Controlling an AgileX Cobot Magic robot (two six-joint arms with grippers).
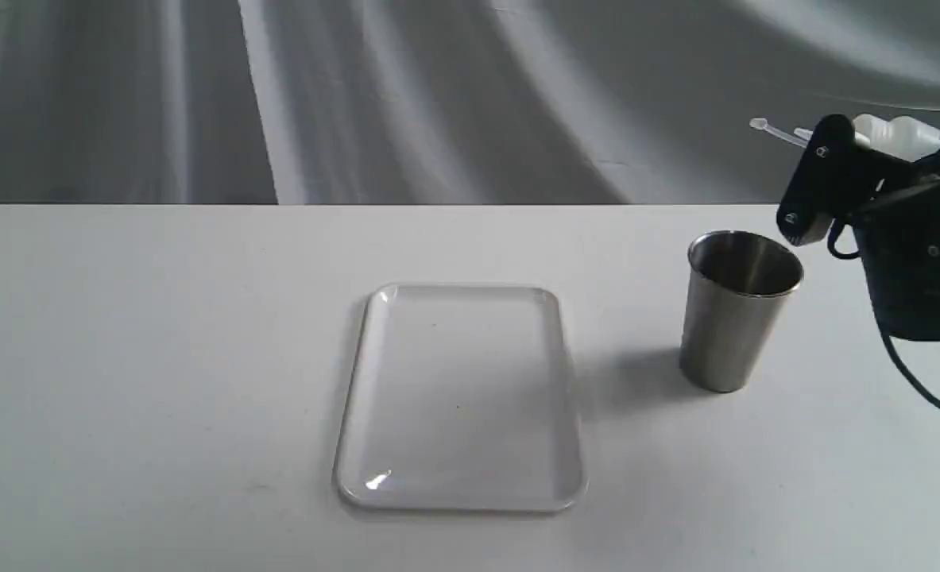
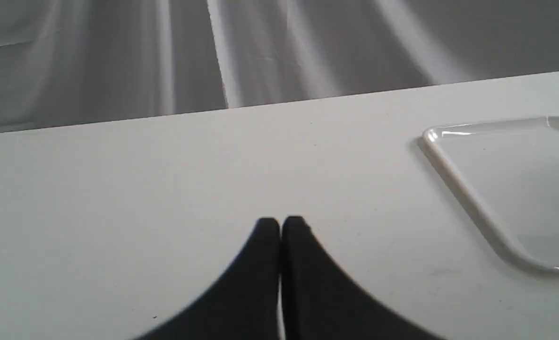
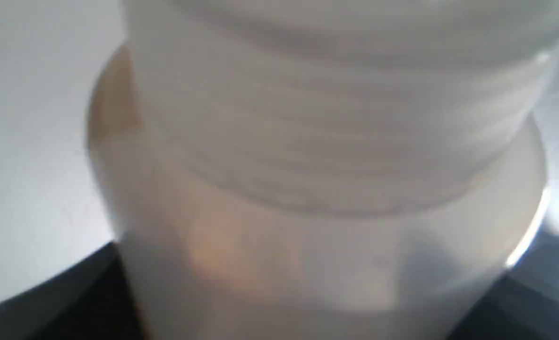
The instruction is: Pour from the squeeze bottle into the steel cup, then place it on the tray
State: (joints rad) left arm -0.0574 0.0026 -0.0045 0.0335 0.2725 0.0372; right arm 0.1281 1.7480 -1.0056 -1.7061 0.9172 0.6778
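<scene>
The squeeze bottle (image 1: 892, 133) is held tilted almost flat at the far right, its nozzle and cap strap pointing left, above and slightly right of the steel cup (image 1: 741, 311). My right gripper (image 1: 855, 163) is shut on it. In the right wrist view the bottle (image 3: 307, 189) fills the frame, blurred, with an amber tint low in its body. The cup stands upright on the table and its inside looks dark. The white tray (image 1: 374, 445) lies flat in the middle, bare. My left gripper (image 2: 280, 225) is shut on nothing, well above the table left of the tray (image 2: 454, 170).
A white table (image 1: 160, 357) carries everything, with a grey draped cloth (image 1: 438, 95) behind its far edge. The right arm's black cable (image 1: 918, 389) hangs down beside the cup. The left arm is outside the exterior view.
</scene>
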